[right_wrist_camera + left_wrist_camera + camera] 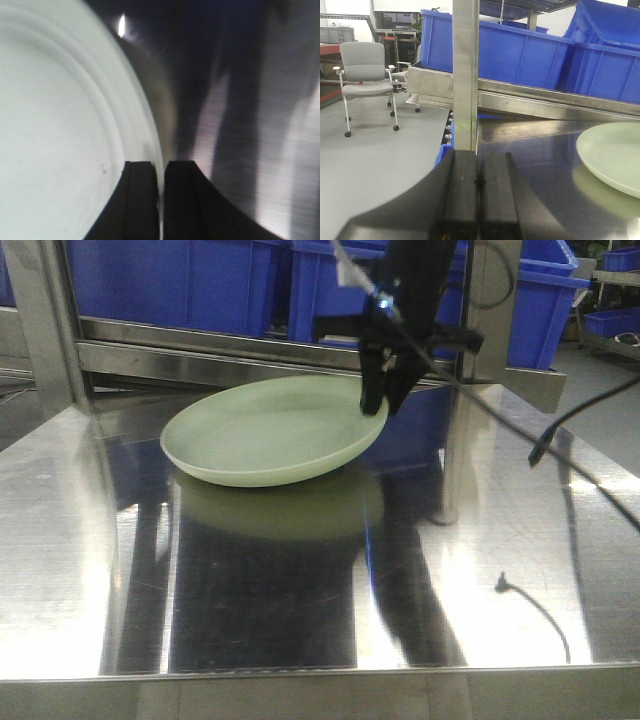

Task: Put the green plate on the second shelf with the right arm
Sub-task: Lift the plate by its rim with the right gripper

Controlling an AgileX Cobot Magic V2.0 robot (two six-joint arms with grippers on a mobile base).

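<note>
Office chair (366,75): grey, on castors, on the floor well off to the left of the rack; seen only in the left wrist view.
Steel post (465,75): upright at the left edge of the steel shelf (300,610), straight ahead of the left wrist camera.
Left gripper (479,200): jaws clenched, black pads pressed flat together with nothing between them; near the shelf's left edge, well apart from the plate.
Blue bins (170,280): side by side on the upper level behind, running along the back edge.
Green plate (265,430): pale mint, right way up, in the back half of the steel shelf, about midway between its left and right edges; a soft reflection directly beneath on the polished metal. Cannot tell whether lying flat or lifted a little.
Right gripper (378,400): coming down from above at the plate's right rim; jaws grasping the green plate, one pad inside the raised rim and one outside, the rim running into the narrow gap between them in the right wrist view.
Black cable (545,615): loose end hanging in the air above the shelf, its reflection near the front right corner.
</note>
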